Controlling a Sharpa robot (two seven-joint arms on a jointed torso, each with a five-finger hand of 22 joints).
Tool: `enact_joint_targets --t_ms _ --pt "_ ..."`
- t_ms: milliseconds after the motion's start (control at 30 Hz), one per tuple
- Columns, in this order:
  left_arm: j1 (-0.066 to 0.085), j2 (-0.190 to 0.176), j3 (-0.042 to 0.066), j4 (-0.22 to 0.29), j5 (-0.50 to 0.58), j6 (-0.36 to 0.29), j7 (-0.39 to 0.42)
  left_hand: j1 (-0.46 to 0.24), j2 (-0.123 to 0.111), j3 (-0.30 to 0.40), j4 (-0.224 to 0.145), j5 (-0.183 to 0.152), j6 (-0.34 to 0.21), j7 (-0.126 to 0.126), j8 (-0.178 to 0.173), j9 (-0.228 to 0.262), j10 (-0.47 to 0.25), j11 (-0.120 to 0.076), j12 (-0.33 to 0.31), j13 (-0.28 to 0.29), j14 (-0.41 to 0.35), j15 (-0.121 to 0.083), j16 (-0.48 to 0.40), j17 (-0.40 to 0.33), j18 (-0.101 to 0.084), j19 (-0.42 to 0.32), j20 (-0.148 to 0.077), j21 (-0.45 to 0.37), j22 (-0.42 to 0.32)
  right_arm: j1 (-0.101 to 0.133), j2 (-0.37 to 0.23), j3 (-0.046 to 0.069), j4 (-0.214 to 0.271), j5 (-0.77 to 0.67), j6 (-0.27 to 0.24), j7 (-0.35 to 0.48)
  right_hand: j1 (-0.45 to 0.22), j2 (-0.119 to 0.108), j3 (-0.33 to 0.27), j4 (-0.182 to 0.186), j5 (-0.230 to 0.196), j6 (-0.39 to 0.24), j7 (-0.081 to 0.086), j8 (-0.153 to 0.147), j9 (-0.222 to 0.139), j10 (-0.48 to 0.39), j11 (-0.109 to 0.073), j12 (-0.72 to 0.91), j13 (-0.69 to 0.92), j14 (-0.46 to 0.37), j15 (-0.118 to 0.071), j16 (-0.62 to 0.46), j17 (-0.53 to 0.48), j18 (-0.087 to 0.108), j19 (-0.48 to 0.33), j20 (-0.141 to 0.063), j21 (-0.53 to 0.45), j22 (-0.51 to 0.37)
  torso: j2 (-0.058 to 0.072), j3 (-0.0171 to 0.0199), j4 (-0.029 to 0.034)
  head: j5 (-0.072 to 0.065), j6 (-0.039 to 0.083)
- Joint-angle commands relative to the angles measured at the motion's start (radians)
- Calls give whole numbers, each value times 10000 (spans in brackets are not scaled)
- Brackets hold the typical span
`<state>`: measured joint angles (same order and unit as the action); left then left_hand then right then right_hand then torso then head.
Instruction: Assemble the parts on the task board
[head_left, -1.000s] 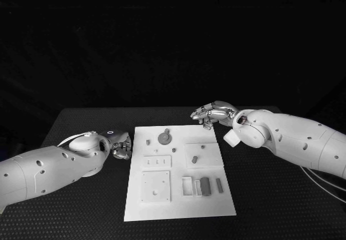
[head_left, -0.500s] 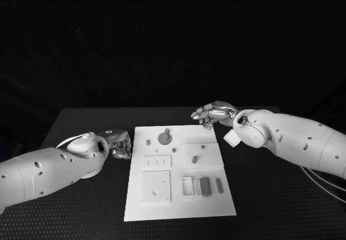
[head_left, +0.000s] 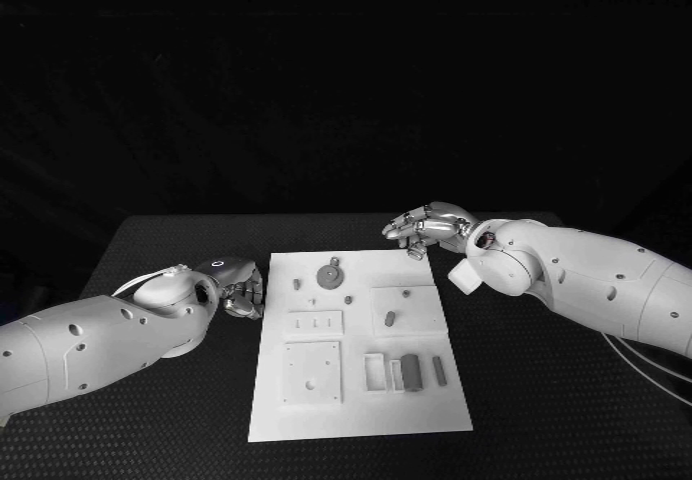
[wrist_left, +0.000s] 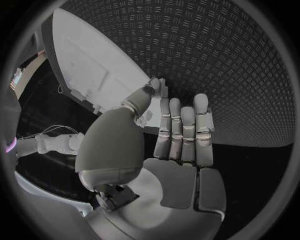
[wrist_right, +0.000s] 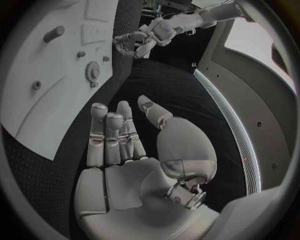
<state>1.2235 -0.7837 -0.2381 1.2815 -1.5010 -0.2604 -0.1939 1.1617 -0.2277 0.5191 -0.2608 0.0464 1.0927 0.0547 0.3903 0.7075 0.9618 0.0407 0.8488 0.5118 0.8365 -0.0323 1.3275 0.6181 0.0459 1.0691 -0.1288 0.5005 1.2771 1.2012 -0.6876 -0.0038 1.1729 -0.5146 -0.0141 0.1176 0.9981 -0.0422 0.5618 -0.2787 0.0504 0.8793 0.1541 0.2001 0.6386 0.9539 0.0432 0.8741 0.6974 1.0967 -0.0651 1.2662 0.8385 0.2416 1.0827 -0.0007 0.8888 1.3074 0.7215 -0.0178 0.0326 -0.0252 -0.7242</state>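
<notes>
Board (head_left: 361, 400) mid-table; grey parts (head_left: 411, 372) lie untouched near its right edge. Left hand (head_left: 242, 292) at left edge, right hand (head_left: 427, 228) at far right corner, both released, empty. Step: pre-grasp. Next: reach for a part.

No legible text or markings anywhere.
</notes>
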Motion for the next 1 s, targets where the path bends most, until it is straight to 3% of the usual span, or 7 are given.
enact_joint_targets --t_ms 33,700,1000 --pt "-13 -18 3 74 43 32 45 3 -105 21 66 18 -93 -19 56 28 -16 -80 49 29 -3 -85 55 23 188 50 -54 55 23 -14 4 4 -5 -76 66 103 31 -66 -22 -38 38 6 58 -58 -16 11 60 71 -10 -26 61 -34 -11 202 78 -18 -37 127 -1 3 0 -1 -18" --pt "-86 -219 3 293 43 -416 87 -14 -390 43 129 18 -306 41 114 204 -134 -44 60 132 -53 -107 60 95 147 34 -94 29 112 -27 -8 4 -9 -76 75 99 31 -63 -21 -35 38 6 59 -57 -18 8 61 78 -16 -27 62 -34 -12 202 79 -17 -40 128 0 -3 -1 8 -23" --pt "-90 -245 4 292 187 -720 123 -76 -536 69 241 19 -929 331 -148 184 -360 51 99 248 -102 -100 51 162 125 27 -105 -34 176 -29 -12 3 -5 -76 73 96 31 -64 -21 -35 38 6 59 -57 -19 7 61 81 -19 -27 62 -35 -12 202 79 -17 -41 128 1 0 0 7 -23"
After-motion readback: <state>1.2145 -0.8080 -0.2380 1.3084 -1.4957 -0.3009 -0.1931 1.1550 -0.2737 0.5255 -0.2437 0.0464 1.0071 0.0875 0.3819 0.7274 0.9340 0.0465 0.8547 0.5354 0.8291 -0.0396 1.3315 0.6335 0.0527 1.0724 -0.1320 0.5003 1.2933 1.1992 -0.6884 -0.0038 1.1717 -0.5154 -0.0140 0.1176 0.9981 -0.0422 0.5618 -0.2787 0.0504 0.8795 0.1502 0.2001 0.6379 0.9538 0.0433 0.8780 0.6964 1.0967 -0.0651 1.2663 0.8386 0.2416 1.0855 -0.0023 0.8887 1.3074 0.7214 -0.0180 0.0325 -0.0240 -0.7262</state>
